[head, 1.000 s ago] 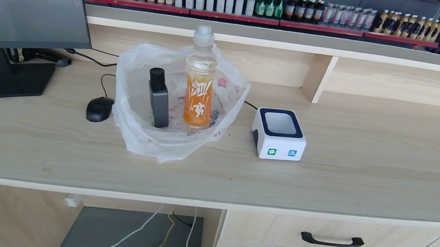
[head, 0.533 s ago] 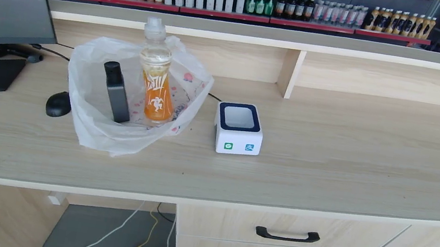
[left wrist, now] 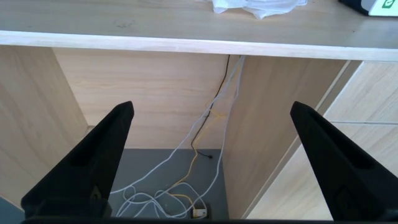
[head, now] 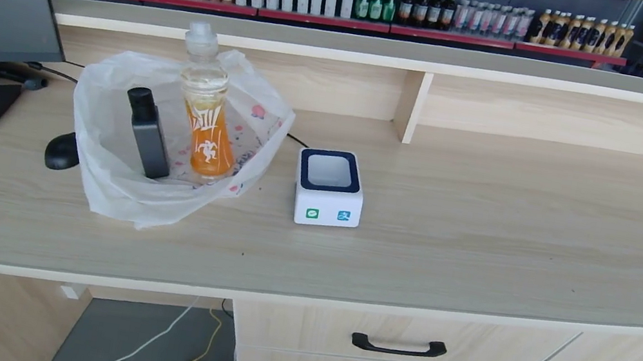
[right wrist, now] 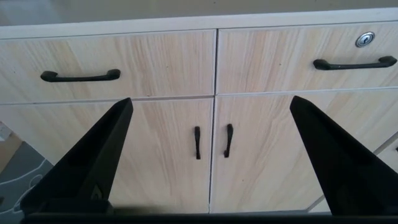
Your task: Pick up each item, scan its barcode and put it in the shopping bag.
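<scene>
We seem done: 2 items, dark bottle (head: 147,135) and orange drink (head: 204,122), stand in the shopping bag (head: 98,186); left gripper (left wrist: 211,106) and right gripper (right wrist: 211,99) gape empty.

Illumination is bright and even across the counter (head: 484,221). Shadows beneath the shopping bag (head: 100,176) and beside the scanner (head: 327,200) are faint and soft-edged
</scene>
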